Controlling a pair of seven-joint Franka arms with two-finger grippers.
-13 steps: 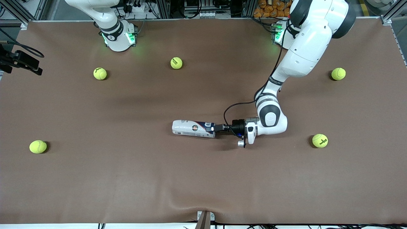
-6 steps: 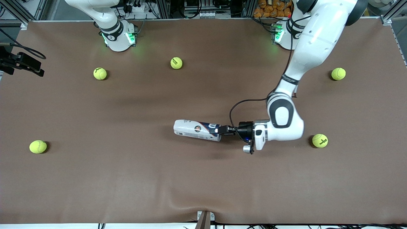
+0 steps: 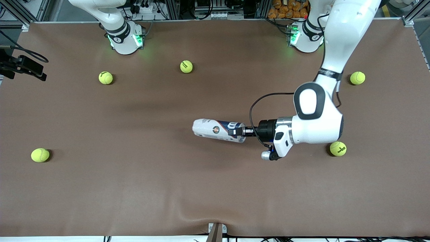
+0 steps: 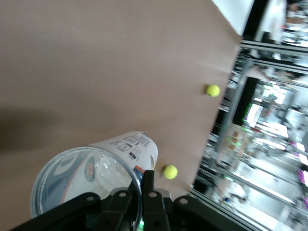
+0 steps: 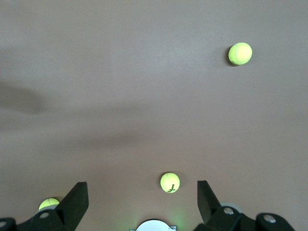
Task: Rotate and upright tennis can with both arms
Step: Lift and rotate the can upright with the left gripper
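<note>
Midway | left gripper (image 3: 239, 131) pinches the tennis can (image 3: 218, 130) by its open end, can lifted near horizontal over mid-table (image 3: 134, 188) | right gripper (image 5: 142, 202) spread, waiting high near its base | uprighting not yet done

Brown table (image 3: 134, 188), covered with a smooth mat, slightly wrinkled at the edge nearest the front camera. Five tennis balls scattered on it, well apart: one (image 3: 186, 66) near the right arm's base, one (image 3: 105, 77) closer to the right arm's end, one (image 3: 40, 155) nearer the camera at that same end, one (image 3: 357, 78) and one (image 3: 338, 148) toward the left arm's end.
</note>
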